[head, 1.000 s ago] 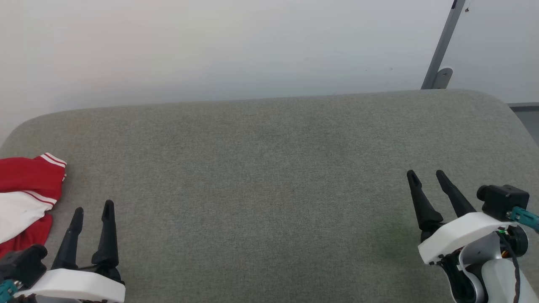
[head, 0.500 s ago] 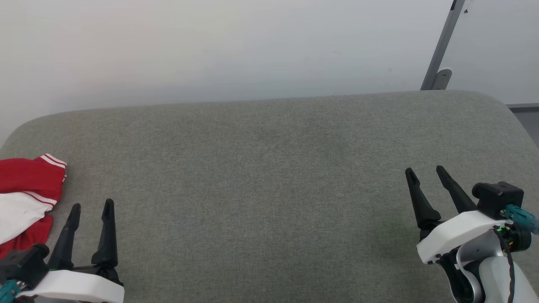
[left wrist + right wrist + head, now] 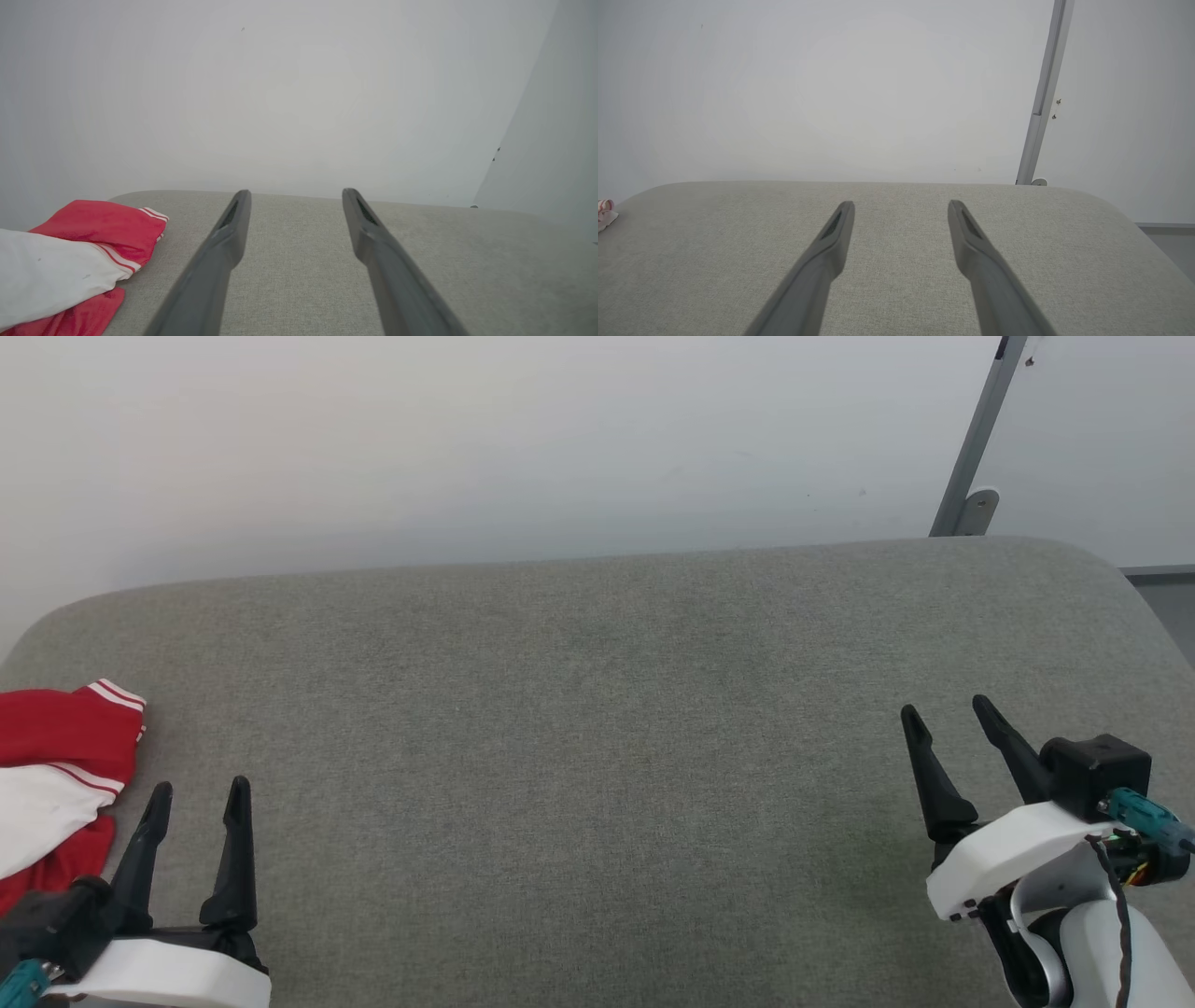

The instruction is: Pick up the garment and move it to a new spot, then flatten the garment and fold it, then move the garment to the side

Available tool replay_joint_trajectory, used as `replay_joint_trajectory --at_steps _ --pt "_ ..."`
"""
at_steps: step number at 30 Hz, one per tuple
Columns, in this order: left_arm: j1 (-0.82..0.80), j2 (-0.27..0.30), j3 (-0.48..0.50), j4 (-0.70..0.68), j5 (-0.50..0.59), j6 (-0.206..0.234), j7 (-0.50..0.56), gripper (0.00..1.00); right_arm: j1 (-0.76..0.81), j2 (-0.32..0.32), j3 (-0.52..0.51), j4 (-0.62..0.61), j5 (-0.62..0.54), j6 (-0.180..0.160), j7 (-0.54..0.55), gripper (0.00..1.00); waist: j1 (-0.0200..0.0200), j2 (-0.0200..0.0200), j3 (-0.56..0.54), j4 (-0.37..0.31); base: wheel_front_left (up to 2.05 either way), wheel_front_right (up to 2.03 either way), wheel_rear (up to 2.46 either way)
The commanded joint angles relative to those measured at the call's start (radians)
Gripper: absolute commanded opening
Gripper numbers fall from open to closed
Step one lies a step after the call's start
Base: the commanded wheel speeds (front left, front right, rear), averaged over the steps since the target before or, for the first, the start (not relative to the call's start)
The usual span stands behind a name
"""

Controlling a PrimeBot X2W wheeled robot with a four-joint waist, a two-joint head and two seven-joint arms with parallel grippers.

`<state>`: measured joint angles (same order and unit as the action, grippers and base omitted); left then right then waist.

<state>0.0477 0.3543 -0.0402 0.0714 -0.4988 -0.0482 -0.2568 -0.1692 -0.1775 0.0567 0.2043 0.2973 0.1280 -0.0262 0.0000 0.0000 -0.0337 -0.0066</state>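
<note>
The garment (image 3: 58,775), red with a white panel and thin white stripes, lies bunched at the far left of the grey cushioned surface (image 3: 597,728), partly cut off by the head view's edge. The left wrist view shows the garment (image 3: 74,256) at its lower left, left of my fingers. My left gripper (image 3: 199,789) stands open just right of the garment, apart from it, with nothing between its fingers. My right gripper (image 3: 948,712) is open and empty at the far right. A small edge of the garment (image 3: 605,213) shows in the right wrist view.
A pale wall (image 3: 467,448) rises behind the grey cushioned surface. A grey metal post (image 3: 976,439) with a bracket leans at the back right. The surface's rounded right edge (image 3: 1153,607) drops to a darker floor.
My left gripper has risen slightly. My right gripper has risen a little. The garment has not moved.
</note>
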Motion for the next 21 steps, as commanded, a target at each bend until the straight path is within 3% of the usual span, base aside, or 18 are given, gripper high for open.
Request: replay_joint_trajectory --at_steps 1,15,21 --pt "0.009 0.006 -0.001 -0.001 0.008 0.002 -0.005 1.00 -0.006 -0.002 -0.004 -0.003 -0.011 0.005 -0.005 1.00 0.0000 0.0000 0.000 -0.001 0.00 0.00 0.00" --pt "-0.005 0.002 0.001 0.013 0.003 -0.007 -0.007 1.00 0.003 0.004 -0.008 -0.010 -0.018 0.005 -0.008 1.00 0.0000 0.0000 0.003 0.002 0.00 0.00 0.00" --pt "-0.015 0.004 0.010 0.031 0.009 0.014 -0.007 1.00 0.005 0.004 0.015 -0.018 -0.009 0.005 0.001 1.00 0.0000 0.0000 -0.002 0.028 0.00 0.00 0.00"
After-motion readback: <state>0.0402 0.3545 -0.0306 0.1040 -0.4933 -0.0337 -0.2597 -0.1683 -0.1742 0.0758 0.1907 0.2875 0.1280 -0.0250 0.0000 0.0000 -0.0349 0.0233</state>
